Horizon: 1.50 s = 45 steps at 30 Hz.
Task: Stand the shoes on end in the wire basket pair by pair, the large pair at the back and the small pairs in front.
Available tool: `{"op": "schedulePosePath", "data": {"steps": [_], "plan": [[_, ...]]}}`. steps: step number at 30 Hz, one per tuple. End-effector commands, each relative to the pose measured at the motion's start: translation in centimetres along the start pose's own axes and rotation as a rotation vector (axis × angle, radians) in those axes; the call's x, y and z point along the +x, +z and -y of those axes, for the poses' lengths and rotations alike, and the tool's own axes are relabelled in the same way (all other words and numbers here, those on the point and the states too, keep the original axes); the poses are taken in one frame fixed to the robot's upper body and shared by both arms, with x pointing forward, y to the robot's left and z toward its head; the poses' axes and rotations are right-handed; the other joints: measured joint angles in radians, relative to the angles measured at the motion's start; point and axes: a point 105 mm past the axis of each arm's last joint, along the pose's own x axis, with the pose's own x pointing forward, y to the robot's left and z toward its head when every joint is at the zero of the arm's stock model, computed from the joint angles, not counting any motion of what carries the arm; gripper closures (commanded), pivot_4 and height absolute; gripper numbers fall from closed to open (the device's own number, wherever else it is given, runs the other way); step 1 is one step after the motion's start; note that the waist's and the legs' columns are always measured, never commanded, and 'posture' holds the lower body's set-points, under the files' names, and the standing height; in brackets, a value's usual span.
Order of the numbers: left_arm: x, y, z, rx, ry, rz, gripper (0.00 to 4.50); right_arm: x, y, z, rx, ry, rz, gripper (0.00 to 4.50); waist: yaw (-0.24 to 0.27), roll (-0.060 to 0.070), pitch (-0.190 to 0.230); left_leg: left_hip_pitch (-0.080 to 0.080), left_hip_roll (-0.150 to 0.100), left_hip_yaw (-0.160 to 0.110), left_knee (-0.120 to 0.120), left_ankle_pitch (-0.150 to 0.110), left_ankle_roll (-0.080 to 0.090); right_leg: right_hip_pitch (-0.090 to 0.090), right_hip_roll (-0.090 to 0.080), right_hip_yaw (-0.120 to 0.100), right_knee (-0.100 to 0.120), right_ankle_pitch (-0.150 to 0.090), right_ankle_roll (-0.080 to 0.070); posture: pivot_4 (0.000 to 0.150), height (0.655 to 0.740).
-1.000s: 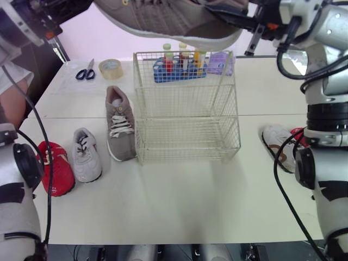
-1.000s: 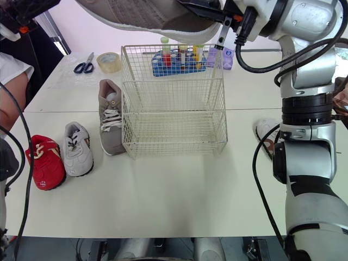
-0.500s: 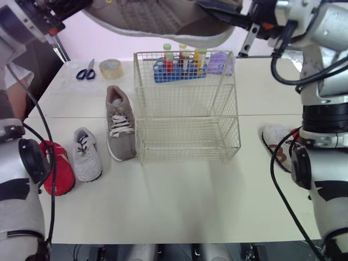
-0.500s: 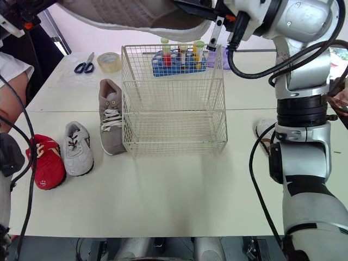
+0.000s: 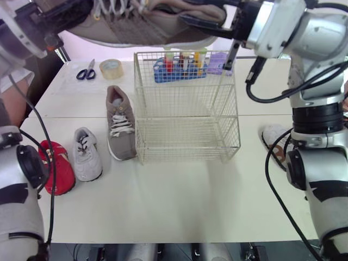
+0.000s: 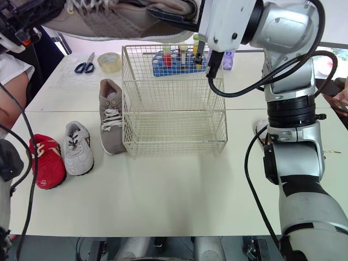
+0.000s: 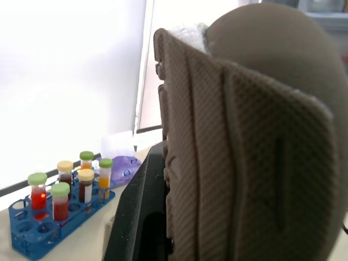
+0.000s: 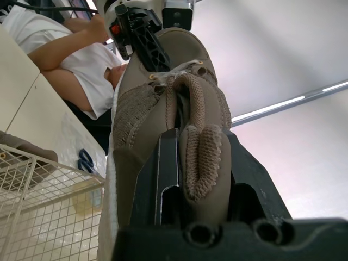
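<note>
large taupe shoe [image 5: 147, 24] held high over the wire basket [image 5: 187, 109] on the bench [image 5: 179, 201]; right wrist view shows right gripper [image 8: 198, 163] pinching its padded knit heel, left wrist view its ridged sole, left gripper [image 5: 68, 16] clamping the toe

My rig's two arms: silver-grey shells over black joints.
The right arm [image 6: 293, 32] I drive wears glossy silver casings, a ribbed black band [image 6: 296, 103] and a round black joint cap [image 6: 270, 163]. The left arm [image 5: 22, 228] is paler grey with a matching black cap [image 5: 28, 166]. Thin black cables [image 6: 246, 163] loop off both, a small red-orange mark [image 5: 48, 37] sits near the left wrist, and the jaws are flat black plates.
</note>
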Motion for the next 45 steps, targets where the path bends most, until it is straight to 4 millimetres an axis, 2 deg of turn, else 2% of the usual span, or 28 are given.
{"op": "schedulePosePath", "data": {"steps": [1,2,5,7,8,10,12,16,18,20,22,24,27,30,36,45], "plan": [[-0.4,1.7,1.2,0.046,0.018,0.105,3.81,-0.3,0.6,1.0,0.091,-0.073,0.054,3.23,0.0,0.0,0.0,0.0,0.0,0.0,0.001,0.0,0.0,0.0,0.0,0.0,0.0,0.0,0.0,0.15,0.74],[-0.5,1.6,1.3,0.05,0.042,0.122,3.81,-0.7,-0.1,1.0,0.163,-0.089,0.042,2.91,0.0,0.0,0.0,0.0,0.0,0.0,0.001,0.0,0.0,0.001,0.0,0.0,0.0,0.0,0.0,0.15,0.74],[-0.9,1.7,2.0,0.054,0.076,0.173,3.81,-2.2,-1.8,1.7,0.394,-0.207,0.026,1.32,0.002,-0.001,0.0,0.0,0.0,0.0,0.003,0.0,0.0,0.001,0.0,0.0,0.001,0.001,-0.001,0.15,0.74],[-0.9,2.7,2.9,0.075,0.116,0.256,3.81,-3.7,-2.9,2.5,0.571,-0.356,0.032,0.26,0.004,-0.001,0.0,0.0,0.0,0.0,0.004,0.0,0.0,0.001,0.0,0.0,0.001,0.001,-0.002,0.15,0.74],[-0.9,3.2,3.1,0.085,0.139,0.299,3.81,-4.3,-3.2,2.9,0.631,-0.424,0.036,0.02,0.006,-0.002,0.0,-0.001,0.001,0.0,0.005,-0.001,0.002,0.001,0.0,0.0,0.001,0.001,-0.002,0.15,0.74],[-1.1,4.0,3.4,0.098,0.19,0.373,3.81,-5.5,-3.8,3.7,0.721,-0.549,0.047,0.02,0.007,-0.002,0.0,-0.002,0.001,-0.001,0.006,-0.002,0.003,0.001,0.0,0.0,0.001,0.002,-0.002,0.15,0.74],[-1.4,4.7,3.8,0.107,0.235,0.445,3.81,-7.4,-4.9,4.6,0.854,-0.726,0.066,0.02,0.007,-0.002,0.0,-0.002,0.0,-0.001,0.006,-0.001,0.002,0.001,0.0,0.0,0.001,0.002,-0.002,0.15,0.74],[-1.6,5.6,4.4,0.102,0.294,0.572,3.81,-10.1,-6.4,4.1,1.163,-0.911,0.191,0.02,0.008,-0.003,-0.001,-0.002,0.001,-0.001,0.006,-0.001,0.002,0.001,0.0,0.0,0.002,0.002,-0.002,0.15,0.74],[-0.9,5.6,4.8,0.068,0.291,0.641,3.81,-9.4,-7.0,1.8,1.278,-0.899,0.203,0.02,0.008,-0.004,-0.002,-0.001,0.001,0.0,0.007,-0.003,0.004,0.002,0.0,0.0,0.001,0.002,-0.002,0.15,0.74],[0.3,5.0,5.1,0.02,0.27,0.682,3.81,-7.3,-6.6,-0.6,1.339,-0.815,0.184,0.02,0.005,-0.004,-0.002,0.0,0.001,0.0,0.008,-0.004,0.006,0.004,0.0,0.0,0.001,0.003,-0.002,0.15,0.74],[1.0,4.5,5.2,-0.012,0.26,0.701,3.81,-6.0,-6.0,-1.6,1.365,-0.769,0.192,0.02,0.004,-0.003,-0.002,0.0,0.001,0.0,0.009,-0.003,0.007,0.005,0.0,0.0,0.002,0.004,-0.002,0.15,0.74],[2.2,3.7,5.0,-0.053,0.255,0.706,3.81,-3.9,-4.6,-2.0,1.401,-0.732,0.265,0.02,0.003,-0.003,-0.002,0.0,0.001,0.001,0.008,-0.002,0.008,0.004,0.0,0.0,0.002,0.005,-0.002,0.15,0.74],[3.5,2.7,5.6,-0.111,0.224,0.708,3.81,-1.1,-2.1,-1.7,1.405,-0.661,0.392,0.02,0.003,-0.003,-0.002,0.0,0.001,0.001,0.008,-0.002,0.008,0.003,0.001,0.0,0.003,0.005,-0.002,0.15,0.74],[4.1,1.9,5.9,-0.166,0.195,0.698,3.81,0.1,-1.0,-0.9,1.367,-0.638,0.432,0.02,0.004,-0.003,-0.002,0.0,0.001,0.001,0.009,-0.002,0.008,0.003,0.001,0.0,0.003,0.005,-0.002,0.15,0.74],[4.8,-0.3,7.2,-0.317,0.072,0.645,3.81,0.5,-0.7,1.3,1.286,-0.636,0.476,0.02,0.005,-0.003,-0.002,0.0,0.0,0.001,0.009,-0.002,0.008,0.004,0.001,0.0,0.003,0.005,-0.001,0.15,0.74],[4.4,-2.7,8.6,-0.444,-0.038,0.581,3.81,0.8,-1.6,1.9,1.256,-0.631,0.476,0.02,0.003,-0.003,-0.002,0.0,0.001,0.001,0.009,-0.002,0.008,0.004,0.001,0.0,0.003,0.005,-0.002,0.15,0.74]]}}
